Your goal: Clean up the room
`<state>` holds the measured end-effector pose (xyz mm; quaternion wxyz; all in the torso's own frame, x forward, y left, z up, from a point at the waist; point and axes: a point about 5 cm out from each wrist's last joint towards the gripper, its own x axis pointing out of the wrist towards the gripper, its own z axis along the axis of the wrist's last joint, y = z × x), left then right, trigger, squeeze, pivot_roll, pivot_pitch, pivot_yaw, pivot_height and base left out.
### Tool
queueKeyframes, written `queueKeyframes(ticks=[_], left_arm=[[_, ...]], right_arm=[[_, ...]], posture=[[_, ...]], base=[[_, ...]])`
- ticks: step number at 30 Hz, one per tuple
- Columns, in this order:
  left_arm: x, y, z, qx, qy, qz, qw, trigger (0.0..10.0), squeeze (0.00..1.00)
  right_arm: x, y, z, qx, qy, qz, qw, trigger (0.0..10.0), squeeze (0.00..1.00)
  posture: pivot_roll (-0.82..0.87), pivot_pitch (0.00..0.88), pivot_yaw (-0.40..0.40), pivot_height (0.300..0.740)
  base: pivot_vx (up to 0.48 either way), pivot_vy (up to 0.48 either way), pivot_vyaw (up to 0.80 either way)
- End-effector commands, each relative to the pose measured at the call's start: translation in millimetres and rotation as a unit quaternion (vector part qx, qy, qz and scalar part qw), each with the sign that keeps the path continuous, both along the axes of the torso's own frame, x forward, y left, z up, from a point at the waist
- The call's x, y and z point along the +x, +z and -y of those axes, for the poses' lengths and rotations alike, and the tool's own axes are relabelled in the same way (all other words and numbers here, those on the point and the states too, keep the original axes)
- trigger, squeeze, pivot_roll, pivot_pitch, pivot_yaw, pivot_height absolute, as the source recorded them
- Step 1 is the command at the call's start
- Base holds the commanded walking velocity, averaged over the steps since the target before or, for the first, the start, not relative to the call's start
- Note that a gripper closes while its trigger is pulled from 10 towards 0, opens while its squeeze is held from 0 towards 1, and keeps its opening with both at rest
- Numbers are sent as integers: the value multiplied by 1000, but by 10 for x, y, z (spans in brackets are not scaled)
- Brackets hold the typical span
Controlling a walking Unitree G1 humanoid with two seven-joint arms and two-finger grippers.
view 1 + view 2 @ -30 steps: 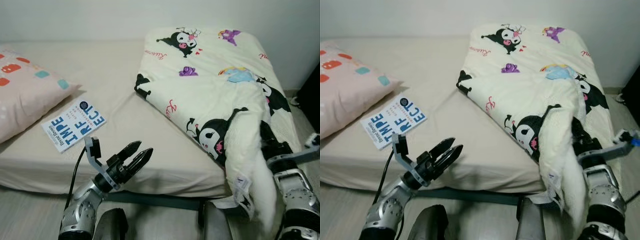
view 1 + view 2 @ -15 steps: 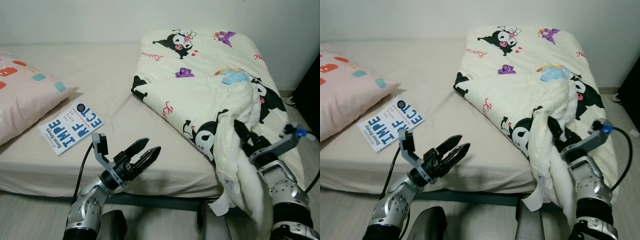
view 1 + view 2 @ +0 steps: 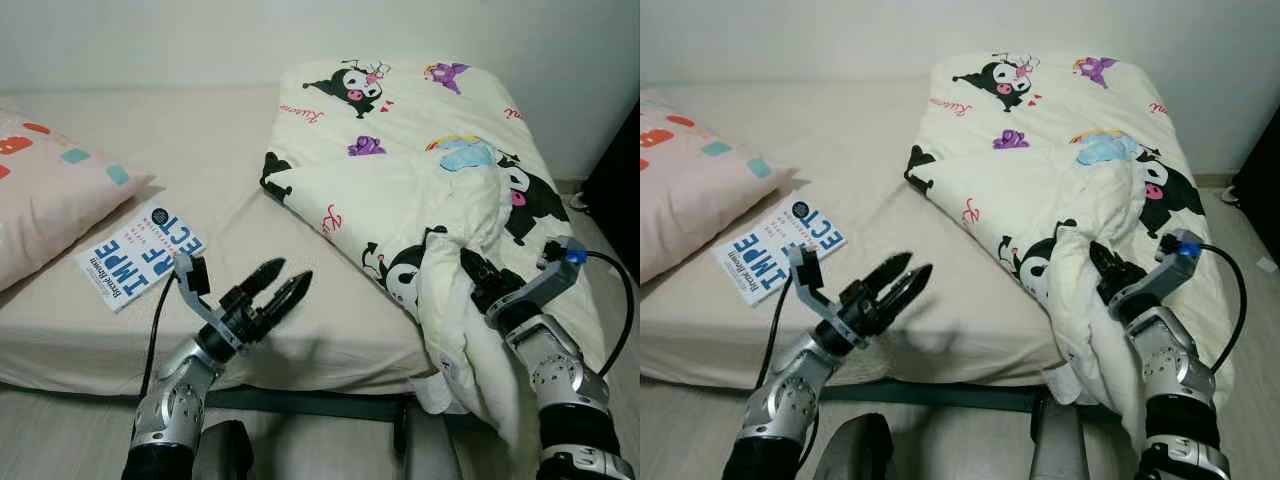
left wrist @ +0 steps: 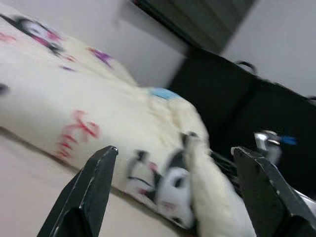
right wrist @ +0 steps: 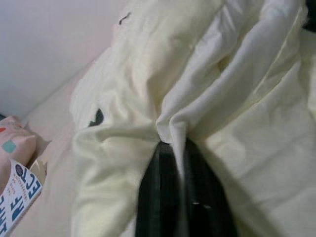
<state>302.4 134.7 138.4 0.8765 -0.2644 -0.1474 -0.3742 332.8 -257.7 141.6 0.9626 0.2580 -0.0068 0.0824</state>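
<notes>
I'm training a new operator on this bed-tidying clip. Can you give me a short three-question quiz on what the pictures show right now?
1. True or false: the right gripper is shut on the blanket.
2. Which lies nearest the pillow? A) the book B) the blanket C) the right gripper
3. Fill in: the left gripper hovers with its fingers ____ above the mattress.

Key: 1 true, a fold of blanket is pinched between its fingers. 2 A, the book lies on the mattress right beside the pillow. 3 open, holding nothing.
</notes>
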Motion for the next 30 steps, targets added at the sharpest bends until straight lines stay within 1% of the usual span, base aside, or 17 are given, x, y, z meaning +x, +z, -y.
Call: queueKeyframes(ticks=[1,8,10,11,13,14,16,17,19,20,23,24,26,27,28,29,30], left_arm=[[20,-41,-107,13,41,-10,999,10000,0],[154,103,-350,31,182,-12,983,10000,0],[182,235,-492,40,253,-1,967,10000,0],[182,235,-492,40,253,-1,967,10000,0],[182,335,-561,49,290,13,956,10000,0],[182,335,-561,49,290,13,956,10000,0],[182,425,-598,63,320,28,945,10000,0],[182,425,-598,63,320,28,945,10000,0],[180,498,-608,76,341,43,936,10000,0],[180,498,-608,76,341,43,936,10000,0],[176,505,-556,85,339,48,936,10000,0],[175,466,-534,88,333,43,938,10000,0],[175,439,-520,91,333,38,938,10000,0],[173,404,-504,92,331,32,939,10000,0],[173,404,-504,92,331,32,939,10000,0],[168,374,-487,94,328,27,940,10000,0],[168,374,-487,94,328,27,940,10000,0]], right_arm=[[11,-42,-131,-14,26,-15,999,0,0],[-87,1,-559,-93,168,9,981,0,0],[-259,-7,-969,-126,299,28,946,0,0],[-259,-7,-969,-126,299,28,946,0,0],[-463,-59,-1301,-140,407,33,902,0,0],[-463,-59,-1301,-140,407,33,902,0,0],[-711,-184,-1555,-157,507,16,847,0,0],[-711,-184,-1555,-157,507,16,847,0,0],[-903,-415,-1605,-195,567,-33,799,0,0],[-903,-415,-1605,-195,567,-33,799,0,0],[-1005,-708,-1436,-272,576,-108,763,0,0],[-1007,-788,-1352,-298,565,-130,758,2078,0],[-1018,-826,-1300,-315,559,-145,753,2078,0],[-1031,-861,-1232,-332,552,-159,748,4314,0],[-1031,-861,-1232,-332,552,-159,748,4314,0],[-1041,-885,-1164,-346,544,-172,745,10000,0],[-1041,-885,-1164,-346,544,-172,745,10000,0]], posture=[[-68,142,82,540],[-70,145,76,540],[-67,147,71,540],[-67,147,71,540],[-67,147,68,540],[-67,147,68,540],[-61,150,63,540],[-61,150,63,540],[-56,150,57,540],[-56,150,57,540],[-58,151,57,540],[-59,152,57,540],[-63,156,59,540],[-66,155,59,540],[-66,155,59,540],[-69,157,59,540],[-69,157,59,540]], base=[[0,0,0],[0,0,0],[0,0,0],[0,0,0],[0,0,0],[0,0,0],[0,0,0],[0,0,0],[0,0,0],[0,0,0],[0,0,0],[0,0,0],[0,0,0],[0,0,0],[0,0,0],[0,0,0],[0,0,0]])
